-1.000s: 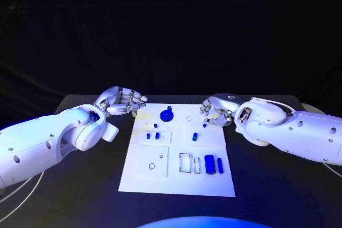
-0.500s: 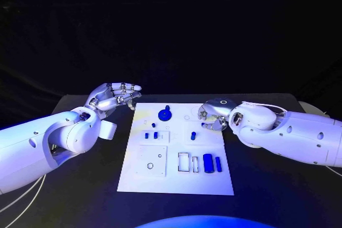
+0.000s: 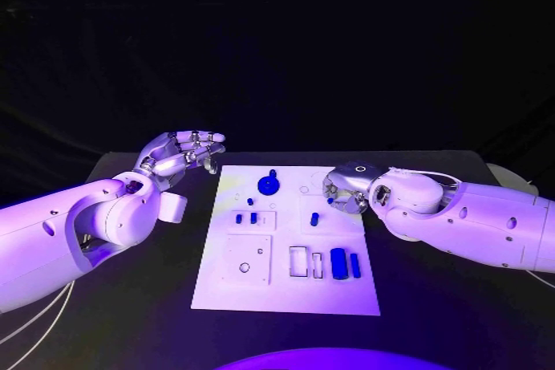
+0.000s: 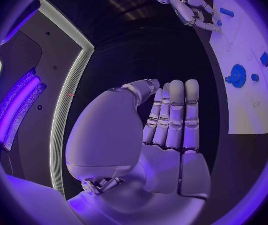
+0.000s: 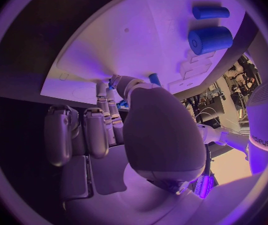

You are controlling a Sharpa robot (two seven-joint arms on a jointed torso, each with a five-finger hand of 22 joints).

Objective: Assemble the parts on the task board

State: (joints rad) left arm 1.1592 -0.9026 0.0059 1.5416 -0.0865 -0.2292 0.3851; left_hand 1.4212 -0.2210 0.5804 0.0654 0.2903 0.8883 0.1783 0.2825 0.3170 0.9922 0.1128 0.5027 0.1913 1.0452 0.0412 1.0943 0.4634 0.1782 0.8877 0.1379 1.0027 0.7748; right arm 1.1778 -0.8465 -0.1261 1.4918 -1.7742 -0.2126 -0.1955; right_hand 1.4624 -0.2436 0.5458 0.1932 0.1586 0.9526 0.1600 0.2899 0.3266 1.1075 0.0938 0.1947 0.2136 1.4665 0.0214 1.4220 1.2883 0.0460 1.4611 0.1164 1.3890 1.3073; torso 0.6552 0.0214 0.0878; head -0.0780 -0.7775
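The white task board [image 3: 232, 290] lies mid-table. On it are a round blue knob [image 3: 269, 184], small blue pegs [image 3: 246, 219] and a blue cylinder [image 3: 338, 262] with a thin bar [image 3: 355, 265] beside it. My left hand [image 3: 180, 153] is raised off the board's far left corner, fingers straight, holding nothing. My right hand [image 3: 347, 185] curls down over the board's far right part. It hovers part-open just above a small blue peg. Another blue peg [image 5: 154, 78] stands nearer to me, a little left of that hand.
The left wrist view shows my left hand [image 4: 165, 120], the board [image 4: 246, 110], the knob [image 4: 237, 76] and my right hand [image 4: 190, 7]. The cylinder [image 5: 210, 39] and bar [image 5: 210, 11] show far from my right hand's fingers. Black table surrounds the board.
My left hand has lifted. My right hand has drawn slightly in and down over the board's far right part.
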